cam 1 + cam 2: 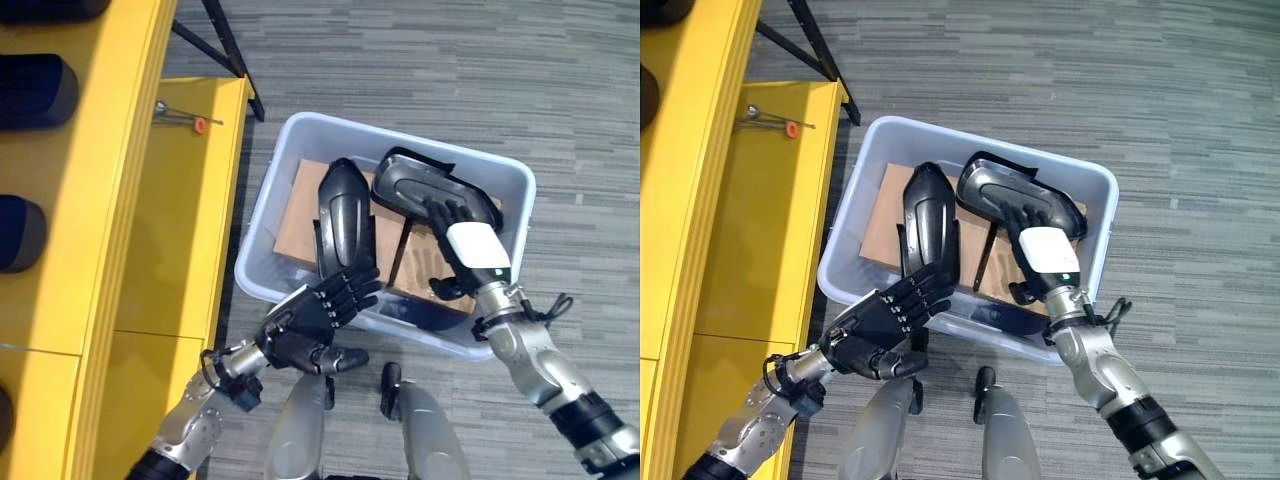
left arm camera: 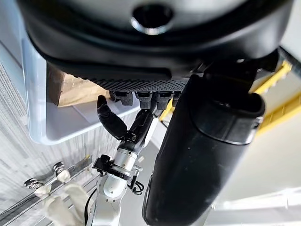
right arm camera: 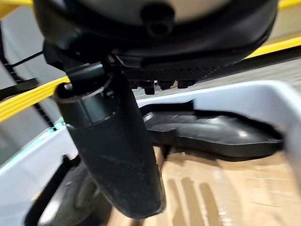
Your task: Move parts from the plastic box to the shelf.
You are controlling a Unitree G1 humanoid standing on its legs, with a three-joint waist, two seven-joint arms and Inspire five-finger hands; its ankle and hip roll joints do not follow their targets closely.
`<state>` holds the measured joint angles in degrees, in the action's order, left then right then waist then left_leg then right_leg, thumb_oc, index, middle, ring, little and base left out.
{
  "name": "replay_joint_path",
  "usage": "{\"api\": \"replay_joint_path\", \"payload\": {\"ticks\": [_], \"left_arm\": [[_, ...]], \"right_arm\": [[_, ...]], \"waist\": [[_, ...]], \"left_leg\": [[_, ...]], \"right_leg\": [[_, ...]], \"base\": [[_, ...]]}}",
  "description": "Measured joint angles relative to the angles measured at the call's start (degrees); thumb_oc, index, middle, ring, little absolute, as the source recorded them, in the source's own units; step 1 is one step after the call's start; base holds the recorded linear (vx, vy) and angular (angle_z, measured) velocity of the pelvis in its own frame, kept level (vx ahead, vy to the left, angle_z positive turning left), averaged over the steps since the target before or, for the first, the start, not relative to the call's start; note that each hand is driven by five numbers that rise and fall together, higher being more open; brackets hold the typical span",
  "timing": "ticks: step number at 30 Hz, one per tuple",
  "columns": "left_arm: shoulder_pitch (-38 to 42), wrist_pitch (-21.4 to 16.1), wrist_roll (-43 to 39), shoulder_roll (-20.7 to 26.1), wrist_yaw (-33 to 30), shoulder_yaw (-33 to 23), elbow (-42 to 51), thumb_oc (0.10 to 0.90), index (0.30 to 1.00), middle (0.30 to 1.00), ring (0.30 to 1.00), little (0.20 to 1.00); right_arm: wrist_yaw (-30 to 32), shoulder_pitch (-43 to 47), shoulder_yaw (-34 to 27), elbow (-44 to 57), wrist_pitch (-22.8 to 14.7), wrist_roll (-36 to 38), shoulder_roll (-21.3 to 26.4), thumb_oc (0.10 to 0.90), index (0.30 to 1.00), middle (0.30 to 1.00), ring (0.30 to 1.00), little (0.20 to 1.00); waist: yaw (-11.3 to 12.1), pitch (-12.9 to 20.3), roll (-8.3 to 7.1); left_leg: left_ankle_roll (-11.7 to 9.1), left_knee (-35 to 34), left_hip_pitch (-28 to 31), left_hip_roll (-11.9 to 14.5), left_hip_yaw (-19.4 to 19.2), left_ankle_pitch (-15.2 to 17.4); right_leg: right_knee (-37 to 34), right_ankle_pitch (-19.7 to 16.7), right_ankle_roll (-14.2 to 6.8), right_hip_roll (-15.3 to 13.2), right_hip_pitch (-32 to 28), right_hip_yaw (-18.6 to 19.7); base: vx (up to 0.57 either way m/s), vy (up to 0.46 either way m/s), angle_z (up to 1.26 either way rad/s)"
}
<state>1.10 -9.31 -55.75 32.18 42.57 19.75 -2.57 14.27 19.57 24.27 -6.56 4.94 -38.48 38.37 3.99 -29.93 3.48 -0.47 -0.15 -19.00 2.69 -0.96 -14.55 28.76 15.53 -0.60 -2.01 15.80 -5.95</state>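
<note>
The left hand (image 2: 155, 52) is seen from very close as a dark bulk, with its thumb (image 2: 202, 155) standing out as a thick black column and its fingers (image 2: 141, 96) shown as a short row beside the thumb. Just past the fingers the pale wall of the plastic box (image 2: 51, 127) is seen, with brown cardboard (image 2: 70, 89) inside it. Beyond the fingers the right hand (image 2: 110, 125) is seen at the box's rim. Striped grey floor (image 2: 19, 160) is seen beside the box, and yellow shelf edges (image 2: 277, 99) past the thumb.

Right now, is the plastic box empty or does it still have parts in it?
Not empty. The plastic box holds two black parts over cardboard.
</note>
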Motion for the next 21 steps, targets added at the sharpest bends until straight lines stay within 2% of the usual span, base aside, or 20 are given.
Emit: {"api": "replay_joint_path", "payload": {"ticks": [8,11,13,16,19,21], "left_arm": [[0.2,-2.5,-0.4,-0.4,-2.4,-0.4,-0.5,0.900,1.000,1.000,1.000,1.000],[0.1,-4.5,0.2,-0.4,-4.3,-0.7,-0.8,0.900,1.000,1.000,1.000,1.000],[-0.7,-5.9,0.4,-0.4,-5.3,-2.2,-0.7,0.900,1.000,1.000,1.000,1.000],[-2.3,-10.0,2.6,0.0,-10.5,-5.6,-0.1,0.900,1.000,1.000,1.000,1.000],[-4.7,-9.8,2.6,-1.9,-14.7,-12.2,1.2,0.900,1.000,1.000,1.000,1.000],[-5.2,-9.8,3.2,-2.0,-16.5,-13.6,1.3,0.900,1.000,1.000,1.000,1.000]], "right_arm": [[-2.3,0.7,3.0,-5.4,-0.8,2.8,-2.4,0.900,1.000,1.000,1.000,1.000],[-2.6,0.7,4.7,-5.7,-0.9,2.8,-2.5,0.900,1.000,1.000,1.000,1.000],[-2.6,1.0,4.7,-5.7,-0.9,2.8,-2.5,0.900,1.000,1.000,1.000,1.000],[-2.6,0.9,4.5,-5.6,-0.1,2.8,-2.6,0.900,1.000,1.000,1.000,1.000],[-2.6,0.4,4.5,-5.6,2.4,2.6,-3.9,0.900,1.000,1.000,1.000,1.000],[-2.2,0.0,4.2,-5.6,2.8,2.3,-4.2,0.900,1.000,1.000,1.000,1.000]], "waist": [[2.9,-0.8,0.30],[4.2,-0.8,0.29],[4.4,-0.8,0.29],[5.6,-0.8,0.29],[6.6,-0.8,0.28],[7.6,-0.8,0.27]], "left_leg": [[-0.4,0.0,-2.0,0.2,2.2,-0.4],[-0.4,-0.1,-2.5,0.3,3.0,-0.4],[-0.4,0.0,-2.8,0.2,3.3,-0.4],[-0.6,-0.1,-3.3,0.1,4.3,-0.6],[-1.2,-0.2,-3.2,0.0,6.1,-1.2],[-1.1,-0.2,-3.2,0.1,6.7,-1.3]], "right_leg": [[1.5,0.6,0.9,0.3,1.6,-2.4],[1.5,0.8,1.2,0.4,1.8,-3.2],[1.4,0.8,1.2,0.4,1.7,-3.6],[1.3,0.8,1.3,0.5,1.7,-4.5],[1.0,1.2,1.4,0.6,0.8,-5.9],[0.7,1.2,1.5,0.7,0.3,-6.3]], "base": [[-0.02,-0.026,0.14],[-0.02,-0.039,0.14],[-0.02,-0.035,0.09],[-0.01,-0.061,0.15],[-0.01,-0.111,0.22],[0.00,-0.096,0.24]]}}
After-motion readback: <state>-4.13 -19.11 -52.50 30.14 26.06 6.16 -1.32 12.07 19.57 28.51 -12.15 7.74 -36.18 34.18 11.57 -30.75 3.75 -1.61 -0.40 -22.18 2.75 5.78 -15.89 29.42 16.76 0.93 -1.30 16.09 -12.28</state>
